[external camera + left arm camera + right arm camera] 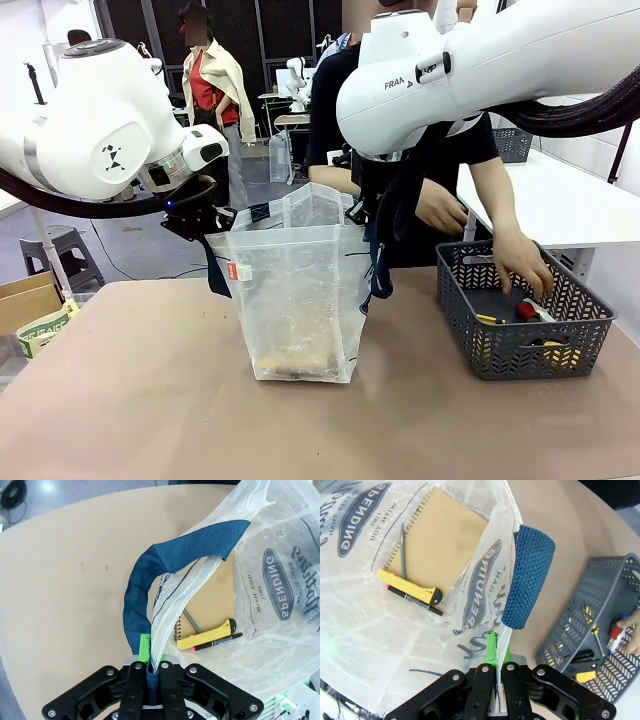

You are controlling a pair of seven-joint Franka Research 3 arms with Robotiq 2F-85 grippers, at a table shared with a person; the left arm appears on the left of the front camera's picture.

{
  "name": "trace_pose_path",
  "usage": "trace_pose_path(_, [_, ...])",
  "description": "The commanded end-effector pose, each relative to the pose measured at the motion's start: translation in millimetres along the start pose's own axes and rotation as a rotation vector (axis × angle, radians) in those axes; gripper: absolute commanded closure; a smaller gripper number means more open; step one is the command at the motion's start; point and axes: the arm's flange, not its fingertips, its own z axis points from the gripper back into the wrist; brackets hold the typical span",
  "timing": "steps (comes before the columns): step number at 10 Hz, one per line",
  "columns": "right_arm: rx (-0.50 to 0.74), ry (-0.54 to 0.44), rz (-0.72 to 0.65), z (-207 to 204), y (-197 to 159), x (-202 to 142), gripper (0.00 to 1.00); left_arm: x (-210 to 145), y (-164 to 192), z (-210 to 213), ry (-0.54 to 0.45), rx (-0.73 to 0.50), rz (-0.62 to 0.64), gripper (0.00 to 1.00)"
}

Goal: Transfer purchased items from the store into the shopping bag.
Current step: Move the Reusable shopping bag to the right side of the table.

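My left jaws are shut tight on a blue strap (165, 565) of the see-through shopping bag (300, 290), and a bit of the bag's thin wall is pinched in with it. My right jaws are shut tight on the bag's top edge, right under the other blue strap (527, 575). The bag stands up on the brown worktop (130, 400) between my two arms, and its mouth is wide open. Down at the bottom of the bag a brown notebook (440, 540) lies flat. A yellow cutter (410, 585) lies on it, with a dark pen (417, 600) touching the cutter and a thin grey stick (402, 550) beside them. To the right of the bag, apart from it, sits the dark grey basket (520, 345). A person's hand (522, 262) reaches down into it from the far side, near a red and white thing (525, 311) and some small yellow things (490, 319).
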Motion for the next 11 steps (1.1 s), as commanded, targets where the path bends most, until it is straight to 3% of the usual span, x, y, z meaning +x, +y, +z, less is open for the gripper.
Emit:
trace_pose_path(1, [-0.001, 0.001, -0.002, -0.2, -1.2, -1.3, 1.00, -0.2, 3.2, 2.0, -0.009, 0.016, -0.006, 1.00])
trace_pose_path(11, [-0.001, 0.001, -0.002, -0.2, -1.2, -1.3, 1.00, -0.2, 3.2, 2.0, -0.009, 0.016, -0.006, 1.00])
